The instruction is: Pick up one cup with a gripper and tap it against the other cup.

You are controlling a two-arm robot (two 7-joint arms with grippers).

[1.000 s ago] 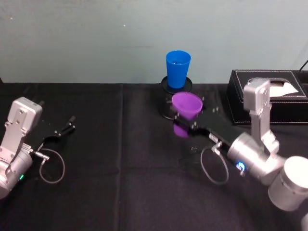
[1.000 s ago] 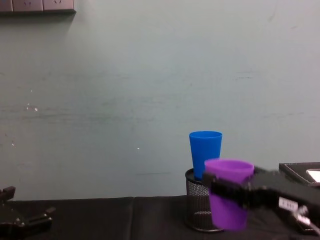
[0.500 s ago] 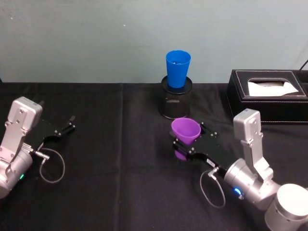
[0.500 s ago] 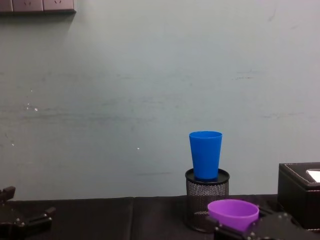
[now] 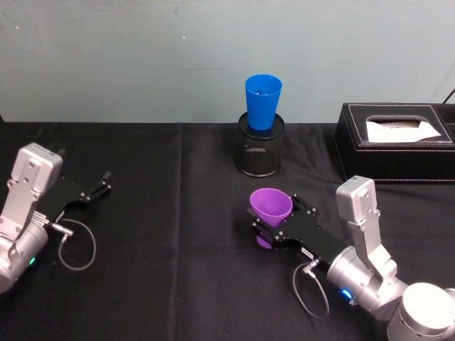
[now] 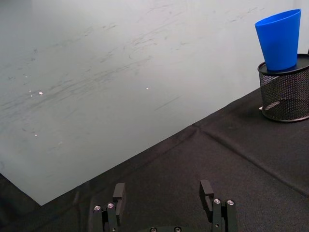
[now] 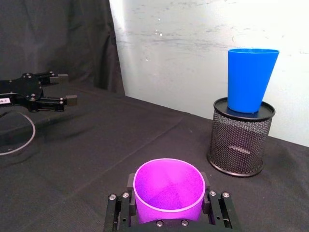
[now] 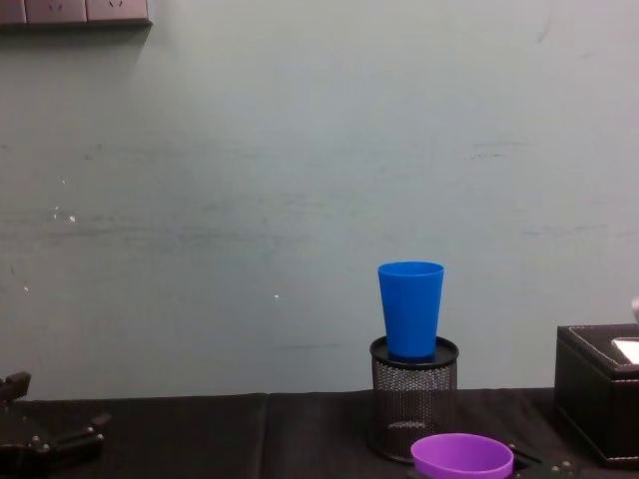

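Note:
The purple cup (image 5: 270, 206) is upright and low over the black cloth, well in front of the blue cup (image 5: 262, 101). My right gripper (image 5: 275, 222) is shut on the purple cup (image 7: 169, 187), one finger on each side of its body. The blue cup (image 7: 251, 78) stands upright on top of a black wire-mesh pen holder (image 5: 259, 153) at the back centre. In the chest view the purple cup's rim (image 8: 462, 456) shows below the blue cup (image 8: 410, 309). My left gripper (image 5: 90, 192) rests at the far left, open and holding nothing (image 6: 163, 193).
A black tissue box (image 5: 394, 142) stands at the back right beside the pen holder (image 8: 413, 399). A grey wall closes off the back of the table. Loose cables loop beside both arms. Bare black cloth (image 5: 163, 234) lies between the two grippers.
My right gripper has drawn the purple cup back from beside the blue cup, toward me, and lowered it near the cloth. The left arm has not moved.

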